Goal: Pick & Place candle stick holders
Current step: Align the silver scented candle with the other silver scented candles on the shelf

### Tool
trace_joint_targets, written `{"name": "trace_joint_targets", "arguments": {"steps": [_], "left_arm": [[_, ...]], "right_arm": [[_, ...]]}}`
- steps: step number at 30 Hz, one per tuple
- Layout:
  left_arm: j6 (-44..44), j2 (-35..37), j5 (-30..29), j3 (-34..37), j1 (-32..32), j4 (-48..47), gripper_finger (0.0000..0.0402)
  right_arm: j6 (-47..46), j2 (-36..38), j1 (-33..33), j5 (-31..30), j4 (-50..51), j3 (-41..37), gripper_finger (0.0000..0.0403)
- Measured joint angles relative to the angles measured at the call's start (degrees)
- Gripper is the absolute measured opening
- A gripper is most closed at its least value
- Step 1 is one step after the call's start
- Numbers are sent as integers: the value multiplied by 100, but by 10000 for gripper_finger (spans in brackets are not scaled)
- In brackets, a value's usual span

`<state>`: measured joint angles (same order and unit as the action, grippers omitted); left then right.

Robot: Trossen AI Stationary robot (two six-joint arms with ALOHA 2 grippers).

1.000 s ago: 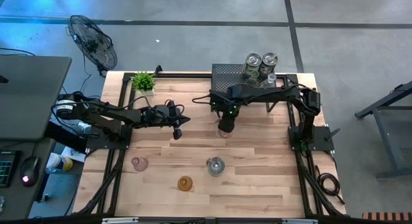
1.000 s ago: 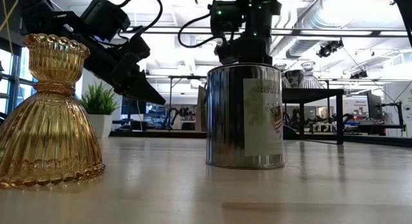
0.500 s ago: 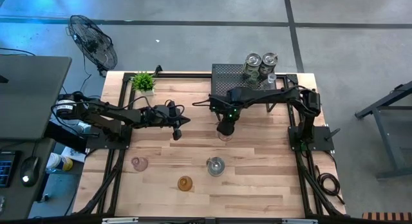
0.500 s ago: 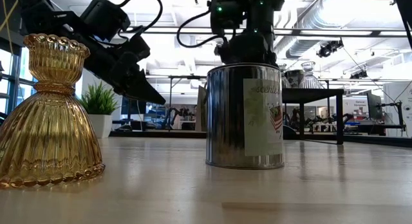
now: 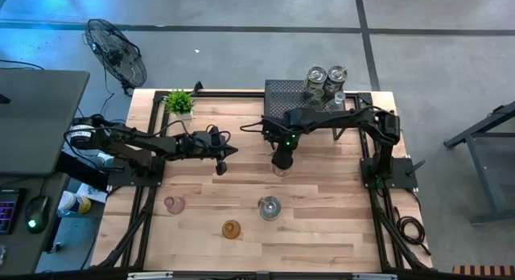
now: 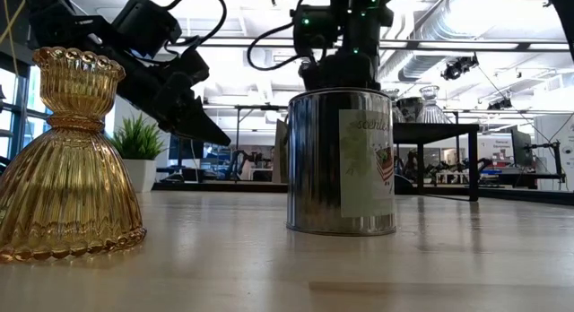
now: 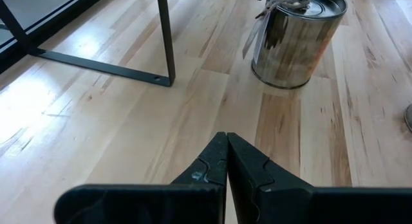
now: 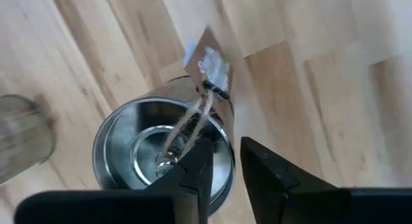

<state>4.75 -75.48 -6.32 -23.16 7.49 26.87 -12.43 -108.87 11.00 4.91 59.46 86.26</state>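
My right gripper hangs over a silvery tin holder with twine and a paper tag. The tin stands on its base mid-table and also shows in the left wrist view. The gripper is open by a narrow gap, one finger inside the tin and one outside its wall. My left gripper is shut and empty above the table, left of the tin. A pink holder, a silvery one and an amber one stand near the front. Three more holders stand on the black rack. My right gripper comes from above, pointing down. One finger is inside the tin and the other outside, with the rim between them. I cannot tell whether the fingers touch the wall. The tin stands upright on the table.
The black mesh rack stands at the far edge, its legs on the table. A green potted plant is at the far left corner. In the low view the amber holder and the silvery one stand close in front.
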Motion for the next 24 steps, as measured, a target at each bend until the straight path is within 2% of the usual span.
{"name": "trace_joint_targets", "arguments": {"steps": [10, 21, 24], "left_arm": [[0, 0, 71, 0, 0, 35, 1], [0, 0, 83, 0, 0, 44, 1], [0, 0, 81, 0, 0, 44, 1]], "right_arm": [[94, 143, -10, 151, -105, -188, 7], [-253, 682, 29, 278, -182, -208, 3], [-476, 922, 31, 505, -164, -183, 2]]}}
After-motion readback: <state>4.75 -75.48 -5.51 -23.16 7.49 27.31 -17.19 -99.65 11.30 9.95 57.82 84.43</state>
